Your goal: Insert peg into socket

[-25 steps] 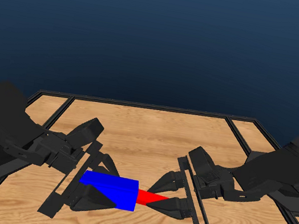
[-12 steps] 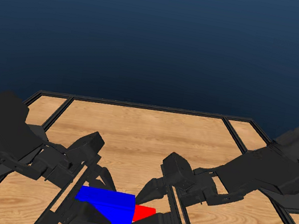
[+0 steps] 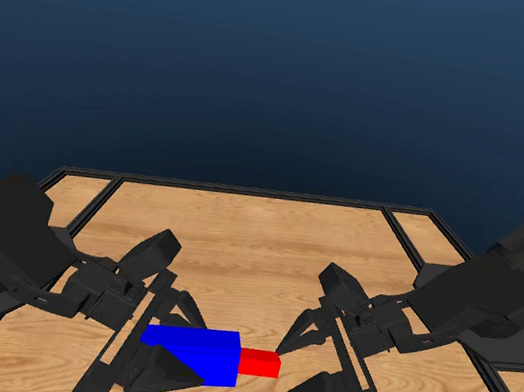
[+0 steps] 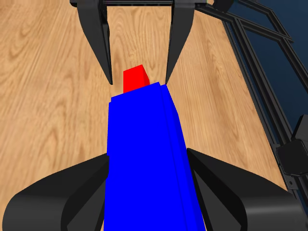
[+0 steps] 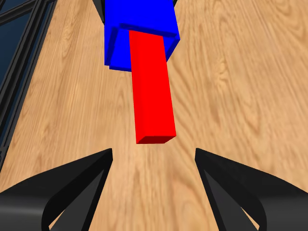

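Peg point(image 3: 260, 362) seated partway in socket point(image 3: 191, 349), socket gripped by left pincer point(image 3: 156, 365). Right pincer point(image 3: 313, 368) spread wide, holding nothing. Could slide out if socket tips toward bench point(image 3: 253, 245).

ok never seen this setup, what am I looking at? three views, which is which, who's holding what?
It is a simulated robot with two black arms facing each other over a wooden table. The wide picture comes from the head camera; the other two look along each arm's own jaws. The left end effector is shut on the blue socket. The red peg sticks partly into the socket's opening, best seen from the right wrist. The right end effector is open, clear of the peg.
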Controlling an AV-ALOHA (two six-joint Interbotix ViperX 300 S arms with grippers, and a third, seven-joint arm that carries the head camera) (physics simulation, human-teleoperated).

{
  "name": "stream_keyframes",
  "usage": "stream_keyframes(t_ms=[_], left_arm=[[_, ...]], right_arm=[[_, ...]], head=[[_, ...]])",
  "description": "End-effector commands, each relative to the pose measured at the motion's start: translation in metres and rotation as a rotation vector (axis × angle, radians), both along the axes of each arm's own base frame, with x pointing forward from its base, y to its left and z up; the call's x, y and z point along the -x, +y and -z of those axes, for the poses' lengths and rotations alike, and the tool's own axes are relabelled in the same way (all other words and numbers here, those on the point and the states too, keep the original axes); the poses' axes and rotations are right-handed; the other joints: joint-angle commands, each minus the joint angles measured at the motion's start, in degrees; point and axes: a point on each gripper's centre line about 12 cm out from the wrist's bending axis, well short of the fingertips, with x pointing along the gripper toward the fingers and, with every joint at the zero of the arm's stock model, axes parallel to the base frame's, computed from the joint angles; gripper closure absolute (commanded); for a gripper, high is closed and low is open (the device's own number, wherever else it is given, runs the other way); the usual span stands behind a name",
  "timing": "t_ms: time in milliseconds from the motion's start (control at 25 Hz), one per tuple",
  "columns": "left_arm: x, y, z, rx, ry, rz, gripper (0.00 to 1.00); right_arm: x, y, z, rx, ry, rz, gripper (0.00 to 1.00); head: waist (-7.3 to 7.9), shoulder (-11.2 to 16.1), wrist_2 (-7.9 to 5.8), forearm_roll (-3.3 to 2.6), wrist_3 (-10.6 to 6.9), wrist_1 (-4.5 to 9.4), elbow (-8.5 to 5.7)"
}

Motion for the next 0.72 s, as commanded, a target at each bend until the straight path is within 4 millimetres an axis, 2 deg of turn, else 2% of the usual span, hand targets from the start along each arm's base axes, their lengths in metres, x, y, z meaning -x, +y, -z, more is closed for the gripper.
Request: stream_keyframes(t_ms=[40, 80, 160, 200, 240, 280, 400, 440, 520, 560, 640, 720], left_arm=[[-0.009, -0.002, -0.018, 0.011, -0.088, -0.004, 1.0], [-0.01, -0.002, -0.021, 0.012, -0.099, -0.003, 1.0], [-0.011, -0.002, -0.02, 0.009, -0.087, -0.003, 1.0], [-0.012, -0.002, -0.023, 0.014, -0.1, -0.003, 1.0], [-0.01, -0.003, -0.016, 0.007, -0.082, 0.001, 1.0], [-0.012, -0.003, -0.021, 0.015, -0.095, -0.004, 1.0], [-0.009, -0.003, -0.012, 0.01, -0.07, -0.002, 1.0], [-0.01, -0.004, -0.014, 0.012, -0.076, 0.0, 1.0], [-0.01, -0.005, -0.016, 0.02, -0.086, -0.002, 1.0], [-0.007, -0.004, -0.008, 0.012, -0.063, -0.001, 1.0], [-0.009, -0.007, -0.015, 0.02, -0.083, 0.002, 1.0], [-0.008, -0.009, -0.017, 0.019, -0.092, 0.008, 1.0]], right_arm=[[0.003, 0.002, 0.006, -0.066, -0.013, 0.045, 0.45], [0.0, 0.005, 0.005, -0.077, -0.025, 0.046, 1.0], [-0.005, 0.009, 0.012, -0.058, -0.017, 0.025, 1.0], [-0.012, 0.01, 0.005, -0.062, -0.033, 0.02, 1.0], [-0.016, 0.01, 0.002, -0.054, -0.036, 0.011, 1.0], [-0.019, 0.01, -0.002, -0.043, -0.045, 0.0, 1.0], [-0.029, 0.007, -0.02, -0.024, -0.075, -0.02, 1.0], [-0.035, 0.003, -0.024, -0.003, -0.069, -0.03, 1.0], [-0.046, 0.006, -0.036, 0.011, -0.071, -0.06, 1.0], [-0.051, 0.006, -0.033, 0.018, -0.068, -0.063, 1.0], [-0.067, 0.007, -0.037, 0.023, -0.072, -0.072, 1.0], [-0.083, 0.012, -0.025, 0.028, -0.05, -0.078, 1.0]], head=[[-0.69, -0.68, 0.18, -0.07, 0.29, -0.69, -0.47], [-0.86, -0.65, 0.26, -0.11, 0.27, -0.75, -0.48], [-1.11, -0.58, 0.56, -0.12, 0.31, -0.64, -0.48], [-1.19, -0.57, 0.6, -0.13, 0.31, -0.65, -0.47], [-1.29, -0.54, 0.72, -0.14, 0.24, -0.59, -0.48], [-1.36, -0.51, 0.84, -0.14, 0.15, -0.6, -0.48], [-1.36, -0.51, 1.06, -0.1, -0.18, -0.52, -0.43], [-1.28, -0.54, 1.23, -0.06, -0.37, -0.44, -0.41], [-1.17, -0.63, 1.37, -0.01, -0.66, -0.43, -0.37], [-1.11, -0.68, 1.48, 0.03, -0.8, -0.41, -0.33], [-0.99, -0.82, 1.62, 0.08, -1.04, -0.48, -0.26], [-0.72, -1.06, 1.75, 0.18, -1.18, -0.49, -0.19]])
